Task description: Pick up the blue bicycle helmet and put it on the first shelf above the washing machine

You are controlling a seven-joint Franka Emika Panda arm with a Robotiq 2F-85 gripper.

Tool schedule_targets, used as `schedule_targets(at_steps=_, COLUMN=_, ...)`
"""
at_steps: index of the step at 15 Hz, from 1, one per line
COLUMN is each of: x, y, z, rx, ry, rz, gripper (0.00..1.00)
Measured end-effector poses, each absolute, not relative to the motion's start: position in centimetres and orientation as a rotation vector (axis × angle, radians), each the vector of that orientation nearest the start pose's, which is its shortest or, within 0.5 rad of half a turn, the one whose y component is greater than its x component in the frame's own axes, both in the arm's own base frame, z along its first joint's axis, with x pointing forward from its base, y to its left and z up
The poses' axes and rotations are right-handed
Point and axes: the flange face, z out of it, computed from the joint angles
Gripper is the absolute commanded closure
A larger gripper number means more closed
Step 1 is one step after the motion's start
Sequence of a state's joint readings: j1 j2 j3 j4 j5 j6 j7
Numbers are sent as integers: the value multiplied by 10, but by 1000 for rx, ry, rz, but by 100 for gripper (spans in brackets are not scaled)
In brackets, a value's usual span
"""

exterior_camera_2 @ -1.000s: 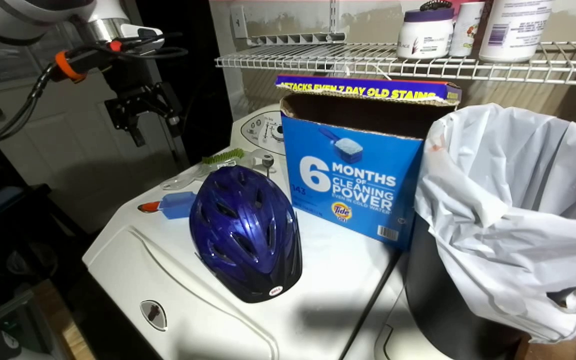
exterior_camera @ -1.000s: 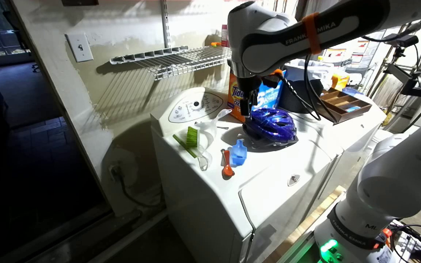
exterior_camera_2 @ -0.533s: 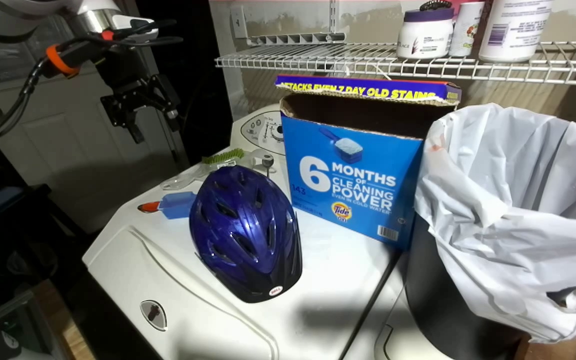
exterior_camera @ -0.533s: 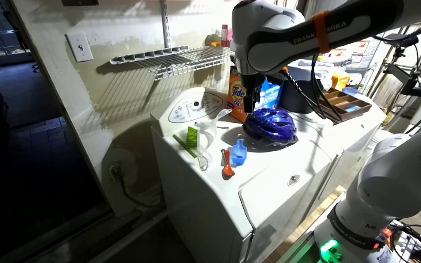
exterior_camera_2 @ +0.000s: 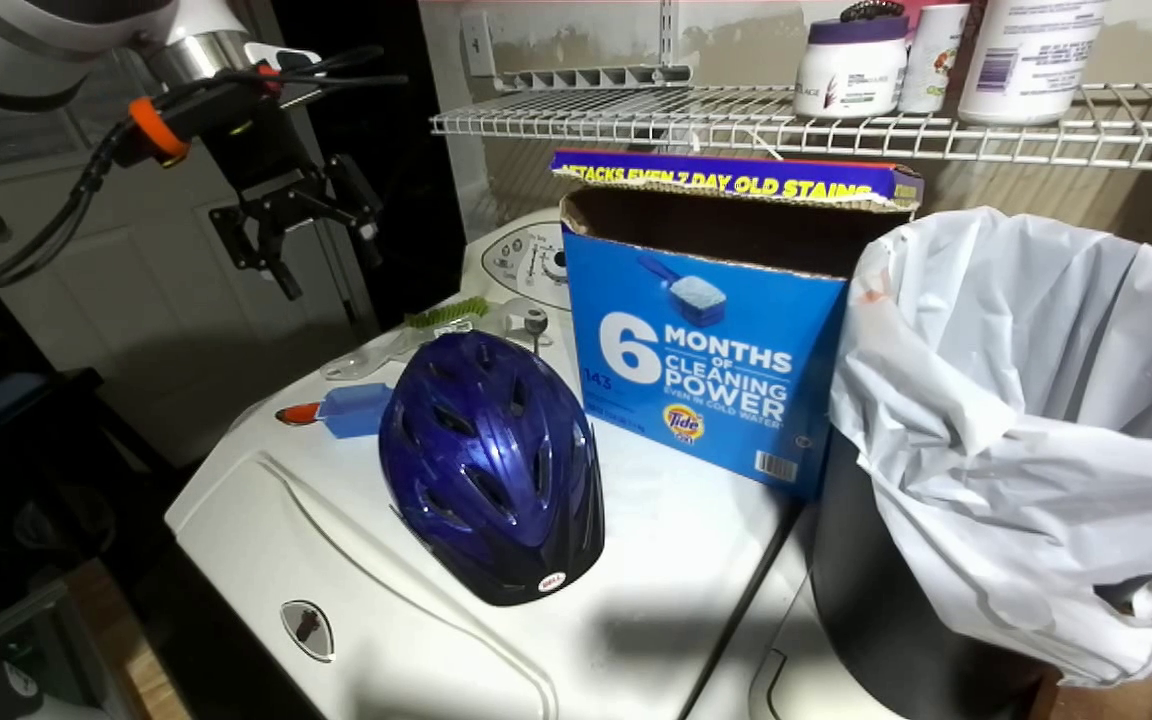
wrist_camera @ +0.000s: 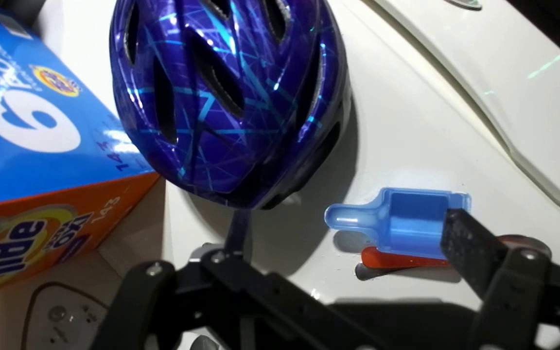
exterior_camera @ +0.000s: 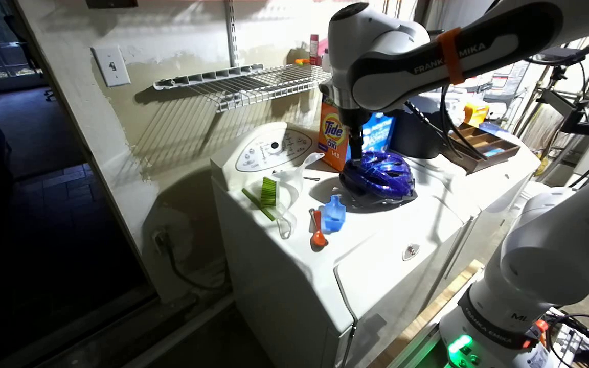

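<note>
Blue bicycle helmet (exterior_camera_2: 481, 440) resting dome up on the flat top of the white washing machine (exterior_camera: 274, 266); its black visor (exterior_camera_2: 576, 520) carries an oval badge (exterior_camera_2: 551, 581) lettered BELL. Just beside it, in the middle of an exterior view, stands a carton (exterior_camera_2: 706, 370): its blue face reads 6 MONTHS OF CLEANING POWER EVEN IN COLD WATER, its raised flap (exterior_camera_2: 736, 178) ATTACKS EVEN 7 DAY OLD STAINS, and its orange side (wrist_camera: 76, 238) Tide ULTRA OXI. To the left in both exterior views lie a blue scoop (exterior_camera: 334, 214), an orange spoon (exterior_camera: 318, 238) and a green-bristled brush (exterior_camera: 269, 191). Above the washing machine, on the far wall (exterior_camera: 187, 36), the first shelf (exterior_camera_2: 716, 118) of pale wire bears a purple-lidded jar (exterior_camera_2: 848, 75), its label only partly legible. The arm (exterior_camera: 402, 76), marked FRANKA EMIKA with an orange band (exterior_camera: 450, 55) crossing the lettering, extends from the right in an exterior view, its wrist (exterior_camera: 343, 97) bent downward. The gripper (exterior_camera_2: 332, 278) hangs above and left of the helmet, apart from it, its fingers (wrist_camera: 469, 248) spread wide and released.
</note>
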State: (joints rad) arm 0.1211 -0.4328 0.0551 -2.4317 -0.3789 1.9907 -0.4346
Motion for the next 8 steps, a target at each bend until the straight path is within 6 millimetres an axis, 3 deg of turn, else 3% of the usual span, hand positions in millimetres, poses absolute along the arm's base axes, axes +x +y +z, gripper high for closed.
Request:
schedule_targets(at_steps=4, x=405, y=37, z=454, rx=-3111, ry=-1611, rz=95, gripper=0)
schedule_targets(at_steps=8, x=393, y=24, z=437, rx=-3027, ry=-1765, rz=124, gripper=0)
